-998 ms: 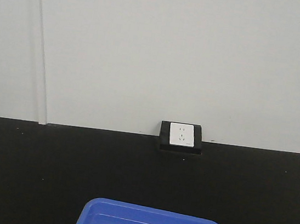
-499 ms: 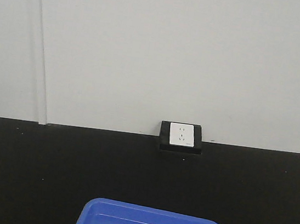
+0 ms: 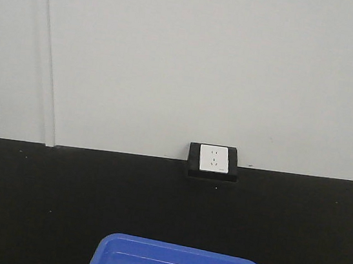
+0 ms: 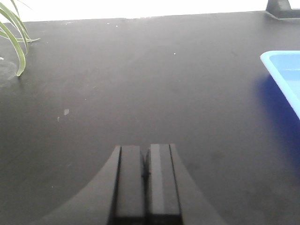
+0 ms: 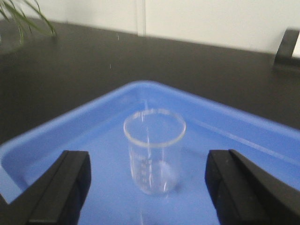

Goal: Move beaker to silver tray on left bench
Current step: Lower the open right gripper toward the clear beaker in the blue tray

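Front view: the black pincer part that showed over the near right corner of the blue tray (image 3: 180, 253) a second ago is gone from that view. Only tray, black desk (image 3: 58, 188) and wall socket (image 3: 212, 159) remain there.

Right wrist view explains it. The right pincer (image 5: 148, 164) now sits at the tray, jaws spread wide. The beaker is still ahead of the open fingers, neither touching the glass.

Beaker: upright inside the blue tray, roughly mid-floor, empty as far as can be seen. Slight blur.

Left pincer (image 4: 146, 171): fingers pressed together, holding nothing. It hangs over bare desk left of the tray, with plant leaves (image 4: 14, 42) at the far left edge.

Reading: the arm has risen a little and points at the beaker, so the task stands at the pre-grasp. The beaker is not yet bracketed, gripped or lifted.

Next likely need: move in, then close evenly on the glass wall below the flared rim. Thin smooth glass may slip or tip if one finger lands first.

Silver tray and left bench: not in any view. This desk carries the socket, so the whole carry is still ahead.
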### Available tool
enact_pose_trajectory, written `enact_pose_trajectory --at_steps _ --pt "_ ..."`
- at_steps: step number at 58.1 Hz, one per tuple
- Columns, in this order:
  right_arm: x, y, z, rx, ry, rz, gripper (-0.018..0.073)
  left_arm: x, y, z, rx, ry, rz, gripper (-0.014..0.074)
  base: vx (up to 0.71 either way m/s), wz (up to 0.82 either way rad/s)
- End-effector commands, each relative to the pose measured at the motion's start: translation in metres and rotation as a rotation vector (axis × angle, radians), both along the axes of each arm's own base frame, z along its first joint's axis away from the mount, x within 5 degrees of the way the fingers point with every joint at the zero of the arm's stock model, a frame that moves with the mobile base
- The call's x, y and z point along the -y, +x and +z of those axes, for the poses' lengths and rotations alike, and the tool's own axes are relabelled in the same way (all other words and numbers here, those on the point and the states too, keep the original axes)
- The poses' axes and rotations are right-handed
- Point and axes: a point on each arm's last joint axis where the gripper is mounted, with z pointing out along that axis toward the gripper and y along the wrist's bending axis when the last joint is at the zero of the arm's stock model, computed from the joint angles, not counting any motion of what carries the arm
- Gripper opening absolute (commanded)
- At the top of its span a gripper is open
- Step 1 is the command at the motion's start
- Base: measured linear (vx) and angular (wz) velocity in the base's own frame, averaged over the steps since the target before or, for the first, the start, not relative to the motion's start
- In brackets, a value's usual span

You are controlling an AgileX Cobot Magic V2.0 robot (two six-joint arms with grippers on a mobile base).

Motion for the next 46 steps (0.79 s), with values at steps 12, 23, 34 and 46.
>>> enact_pose_trajectory --at_steps 12,23,34,46 --pt "-0.026 0.03 -0.014 -0.085 0.082 0.005 0.0551 0.001 0.001 -0.002 0.067 -0.003 -0.008 0.0001 0.0 0.0" --pt "-0.031 0.043 -0.016 -0.112 0.06 -0.012 0.0551 0.001 0.001 -0.002 0.067 -0.003 -0.008 0.0001 0.0 0.0" --pt "-0.031 0.06 -0.013 -0.144 0.039 -0.041 0.0551 0.001 0.001 -0.002 0.067 -0.003 -0.008 0.0001 0.0 0.0" --pt "-0.04 0.068 -0.011 -0.166 -0.019 0.006 0.0551 0.001 0.001 -0.002 0.067 -0.003 -0.008 0.0001 0.0 0.0"
